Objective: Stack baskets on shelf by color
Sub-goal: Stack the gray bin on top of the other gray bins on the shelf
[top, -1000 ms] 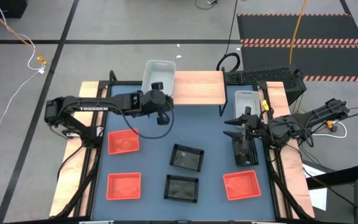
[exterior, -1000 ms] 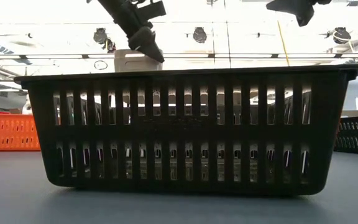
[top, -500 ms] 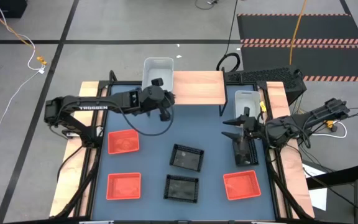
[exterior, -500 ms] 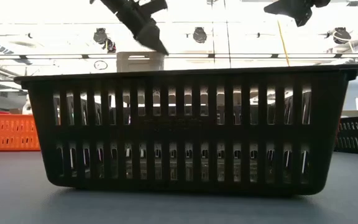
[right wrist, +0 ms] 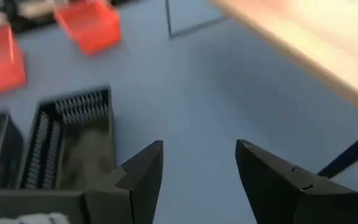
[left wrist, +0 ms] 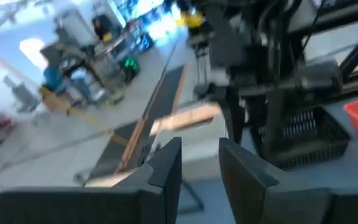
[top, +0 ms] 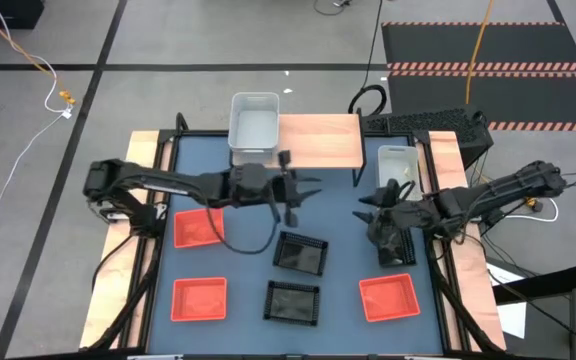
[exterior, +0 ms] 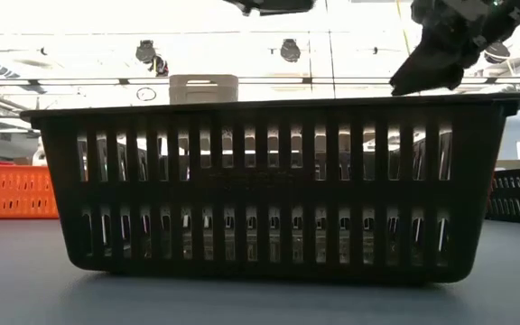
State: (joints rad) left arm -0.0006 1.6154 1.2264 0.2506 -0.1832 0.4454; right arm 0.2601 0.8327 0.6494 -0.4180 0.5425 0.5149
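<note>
The left hand (top: 303,190) hangs open and empty above the blue worktop (top: 343,215), just above centre in the high view, below the low light-wood shelf on thin black legs (top: 318,140). A white plastic rectangular basket (top: 254,122) sits on the left end of the shelf, at upper centre of the frame. The rest of the shelf board is bare.

The right hand (top: 373,215) is open and grips nothing. It hovers at centre right of the high view, beside a black slatted basket (top: 398,245) that lies under the right arm. A second white plastic basket (top: 400,165) stands on the worktop above that arm, to the right of the shelf.

Two more black mesh-like baskets lie near frame centre: one (top: 300,253) directly below the left hand, the other (top: 293,302) lower down. Three bright red baskets rest on the worktop: two at left (top: 199,228) (top: 199,299), one at lower right (top: 388,297).

In the low view, a black basket (exterior: 269,190) fills the foreground.
</note>
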